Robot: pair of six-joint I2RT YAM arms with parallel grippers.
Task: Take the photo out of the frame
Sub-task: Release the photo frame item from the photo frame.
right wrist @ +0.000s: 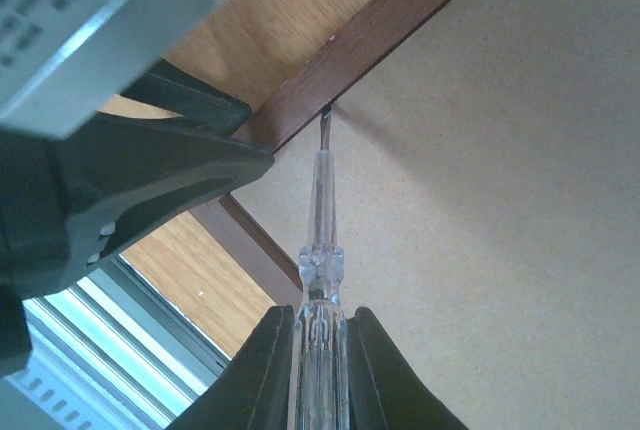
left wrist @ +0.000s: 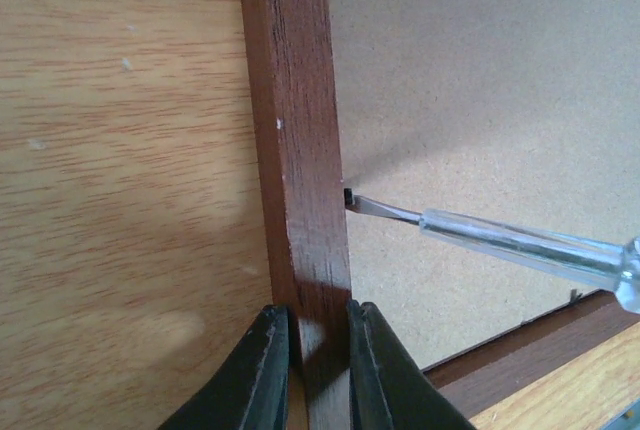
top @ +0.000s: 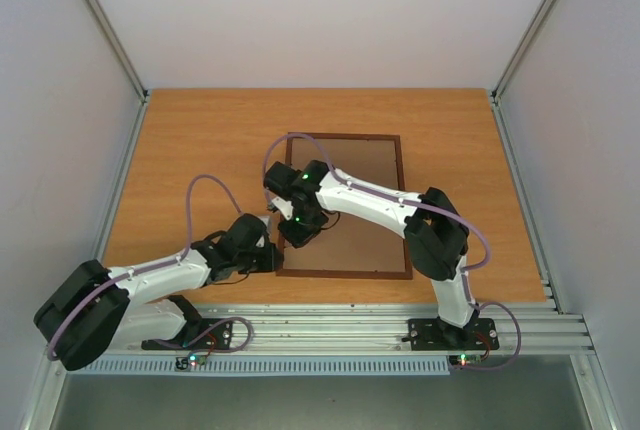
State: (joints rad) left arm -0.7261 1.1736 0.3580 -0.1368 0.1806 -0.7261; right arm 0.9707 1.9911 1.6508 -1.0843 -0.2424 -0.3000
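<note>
The frame (top: 345, 136) lies face down on the wooden table, its plain brown back (top: 360, 220) facing up. The photo is hidden under that back. My left gripper (top: 275, 258) is shut on the frame's left rail (left wrist: 300, 130) close to the near-left corner, one finger on each side (left wrist: 318, 335). My right gripper (top: 297, 235) is shut on a clear-handled screwdriver (right wrist: 320, 210). The screwdriver's tip touches a small dark tab (left wrist: 348, 195) at the inner edge of the left rail (right wrist: 380, 30), just ahead of the left fingers (right wrist: 150, 170).
Bare wooden table (top: 200, 150) surrounds the frame on the left, far and right sides. A ribbed aluminium rail (top: 330, 325) runs along the near edge by the arm bases. White enclosure walls (top: 60, 100) stand on either side and at the back.
</note>
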